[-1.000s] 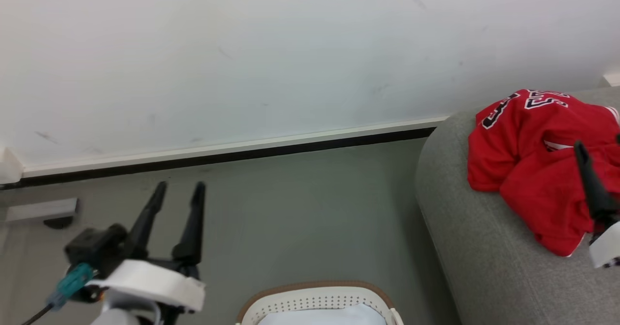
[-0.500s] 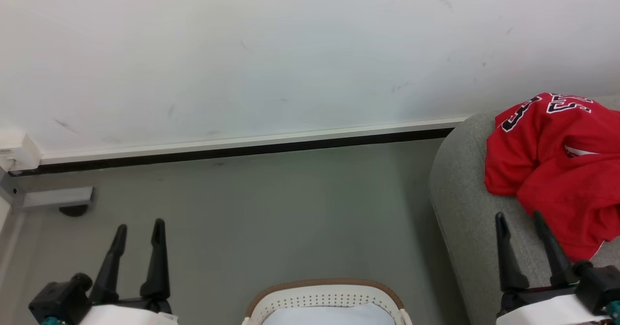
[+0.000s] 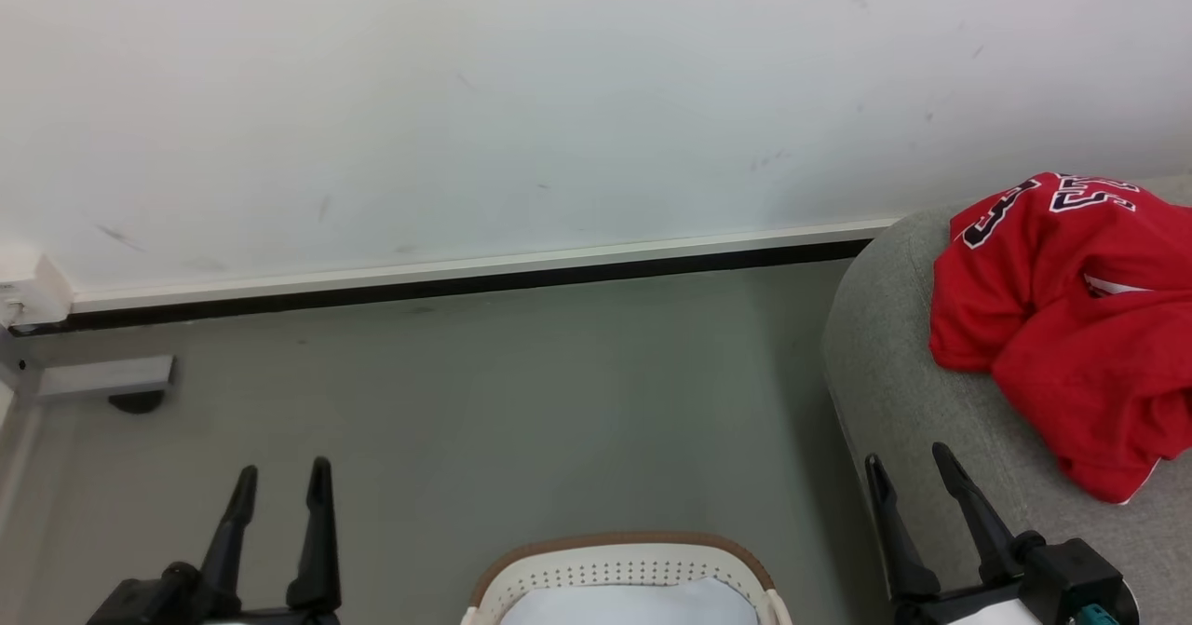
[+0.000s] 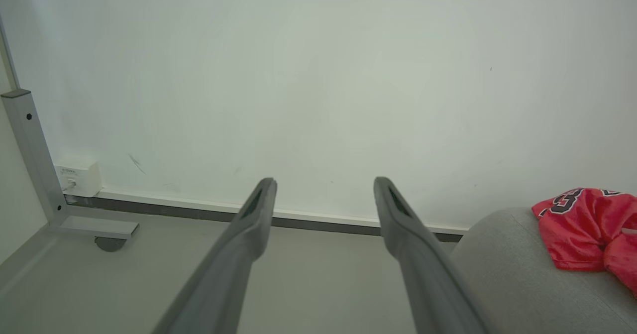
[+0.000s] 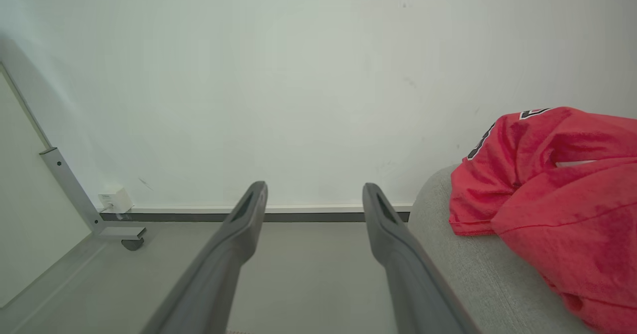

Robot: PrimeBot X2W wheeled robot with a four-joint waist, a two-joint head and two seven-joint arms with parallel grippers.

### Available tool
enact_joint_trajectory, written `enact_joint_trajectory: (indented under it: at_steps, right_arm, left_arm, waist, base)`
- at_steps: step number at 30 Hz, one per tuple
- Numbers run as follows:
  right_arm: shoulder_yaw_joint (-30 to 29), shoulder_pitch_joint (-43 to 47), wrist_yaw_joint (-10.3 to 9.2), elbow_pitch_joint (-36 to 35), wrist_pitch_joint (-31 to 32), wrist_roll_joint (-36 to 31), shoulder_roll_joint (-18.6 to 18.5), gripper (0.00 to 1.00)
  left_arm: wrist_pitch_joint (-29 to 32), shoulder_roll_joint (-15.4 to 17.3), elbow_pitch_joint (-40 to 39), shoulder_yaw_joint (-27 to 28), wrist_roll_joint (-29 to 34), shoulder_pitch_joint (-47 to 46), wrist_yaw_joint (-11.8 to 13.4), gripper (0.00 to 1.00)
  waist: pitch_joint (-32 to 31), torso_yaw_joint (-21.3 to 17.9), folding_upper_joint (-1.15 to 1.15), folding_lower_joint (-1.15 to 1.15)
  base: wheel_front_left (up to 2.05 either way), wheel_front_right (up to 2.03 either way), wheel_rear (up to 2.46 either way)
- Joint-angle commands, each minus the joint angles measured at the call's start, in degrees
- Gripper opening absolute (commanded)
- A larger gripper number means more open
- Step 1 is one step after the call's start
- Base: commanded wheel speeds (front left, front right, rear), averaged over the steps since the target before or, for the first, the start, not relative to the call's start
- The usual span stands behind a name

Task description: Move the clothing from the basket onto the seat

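Observation:
A heap of red clothing [image 3: 1080, 327] with black-and-white lettering lies on the grey seat [image 3: 894, 364] at the right; it shows too in the left wrist view [image 4: 582, 227] and right wrist view [image 5: 552, 189]. The white basket [image 3: 622, 571] with its tan rim peeks in at the bottom centre, with pale cloth inside it. My left gripper [image 3: 283, 474] stands open at the lower left over the floor, holding nothing. My right gripper [image 3: 909, 463] stands open at the lower right beside the seat's edge, apart from the clothing, its fingers [image 5: 249, 214] empty.
A white wall with a dark skirting strip [image 3: 466, 280] runs across the back. A grey metal post with a foot and caster [image 3: 121, 387] and a small white wall box [image 3: 28, 294] stand at the far left. Grey floor [image 3: 521, 401] lies between basket and wall.
Both grippers have drawn back down toward the bottom edge. The right gripper has left the red clothing on the seat and come off leftward. The camera has shifted slightly.

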Motion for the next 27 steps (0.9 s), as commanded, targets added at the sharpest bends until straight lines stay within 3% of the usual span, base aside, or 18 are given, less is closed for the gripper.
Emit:
enact_joint_trajectory:
  at_steps: [1,11,27]
  right_arm:
    - [-0.1,-0.5,-0.13,0.2,-0.4,-0.2,0.1,1.00]
    - [-0.3,-2.4,-0.13,-0.2,-0.4,0.4,0.2,1.00]
    - [0.6,-2.2,-0.13,-0.2,-0.4,1.5,0.2,1.00]
  left_arm:
    - [0.0,-0.1,0.4,0.6,0.9,0.6,-0.4,1.00]
    - [0.0,-2.1,1.6,2.8,3.5,-0.9,-2.7,1.00]
    - [0.0,-3.1,2.8,4.2,4.3,-1.3,-3.8,1.00]
  waist:
    - [0.0,-0.1,0.00,0.00]
    - [0.3,-0.1,0.00,0.00]
    - [0.5,0.2,0.00,0.00]
  base:
    - [0.00,0.00,0.00]
    - [0.00,0.00,0.00]
    - [0.00,0.00,0.00]
